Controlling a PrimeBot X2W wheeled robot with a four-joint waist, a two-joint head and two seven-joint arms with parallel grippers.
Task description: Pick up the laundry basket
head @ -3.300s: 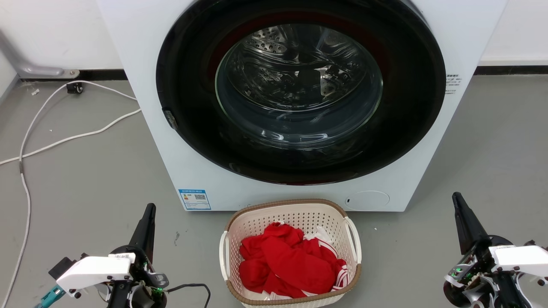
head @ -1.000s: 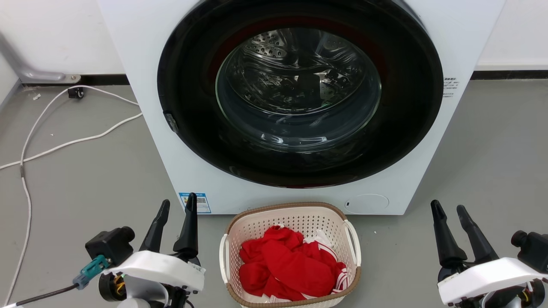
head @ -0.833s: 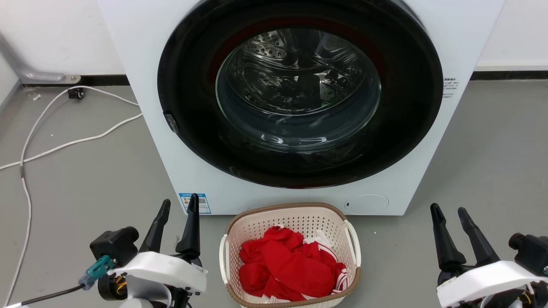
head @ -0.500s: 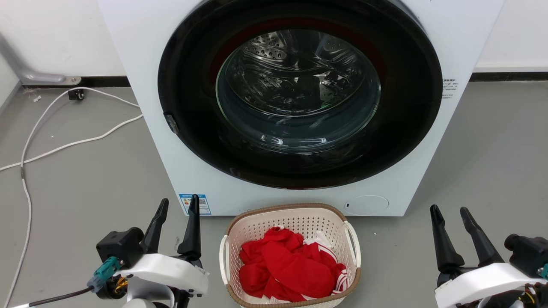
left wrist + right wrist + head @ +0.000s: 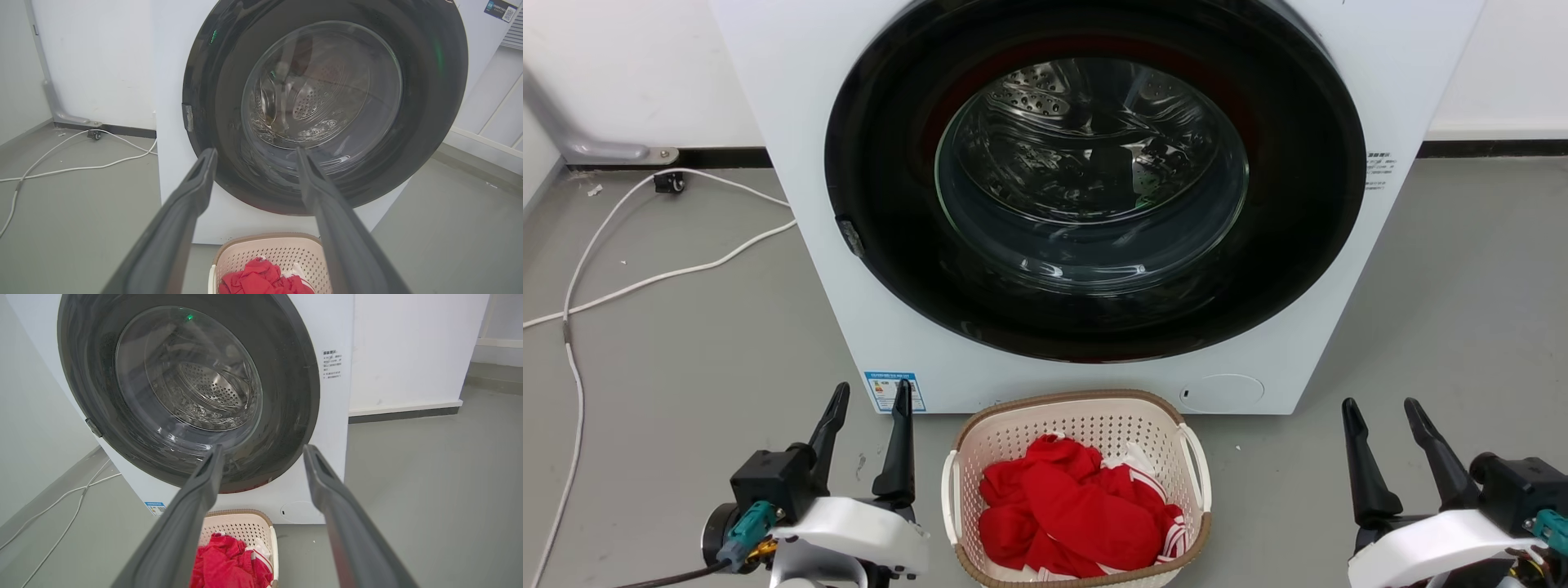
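Head view: left pincer (image 5: 872,387) and right pincer (image 5: 1379,403) both apart, empty, flanking the laundry basket (image 5: 1062,425) on the floor (image 5: 686,343) before the washing machine (image 5: 800,163). Probably light, stiff plastic with soft red clothes (image 5: 1078,514) inside; take the 2 white side handles (image 5: 948,490).

head: high, looking down | wrists: low, facing forward from either side | shared: white round-doored washing machine (image 5: 1094,188), cream perforated plastic basket (image 5: 1086,425)

Grey floor (image 5: 686,351), bare; white walls (image 5: 629,73) with dark skirting (image 5: 1486,149); white washer (image 5: 792,163) centre; loose white cable (image 5: 645,282) left
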